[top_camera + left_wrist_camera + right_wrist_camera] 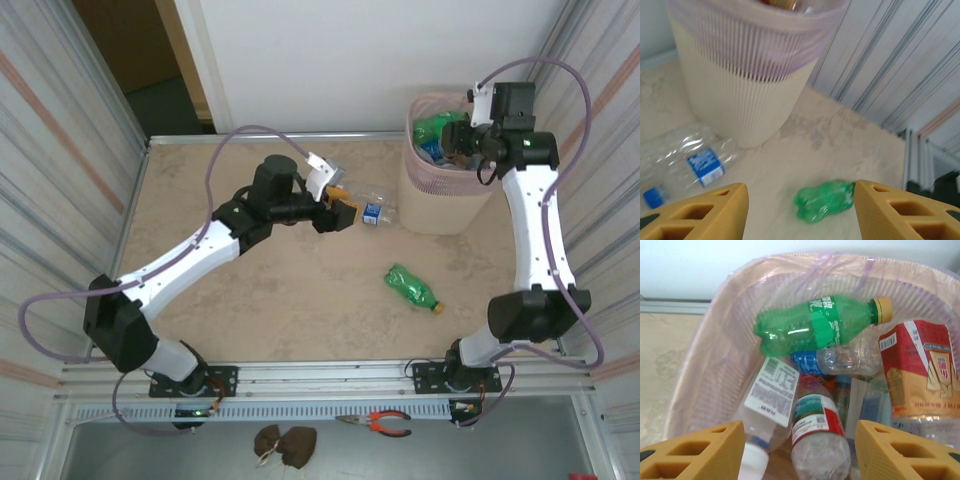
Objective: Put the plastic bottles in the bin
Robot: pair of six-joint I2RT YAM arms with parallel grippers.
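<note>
A clear plastic bottle [376,212] with a blue label and blue cap lies on the table beside the bin [440,200]. My left gripper [343,212] hovers just left of it, open and holding nothing. In the left wrist view that clear bottle [697,162] lies at the lower left, and a crushed green bottle [824,201] lies on the table beyond the open left gripper [800,192]. The green bottle [412,286] has an orange cap. My right gripper [458,140] hangs open over the bin's pink-lined rim [715,305], above several bottles inside, among them a green one [815,327] and a red-labelled one [819,432].
Corrugated walls [60,150] close in the table on the left and right. The beige bin wall [735,95] stands close ahead of the left wrist. Orange-handled pliers [376,424] and brown scraps [285,441] lie in the trough below the table's front rail.
</note>
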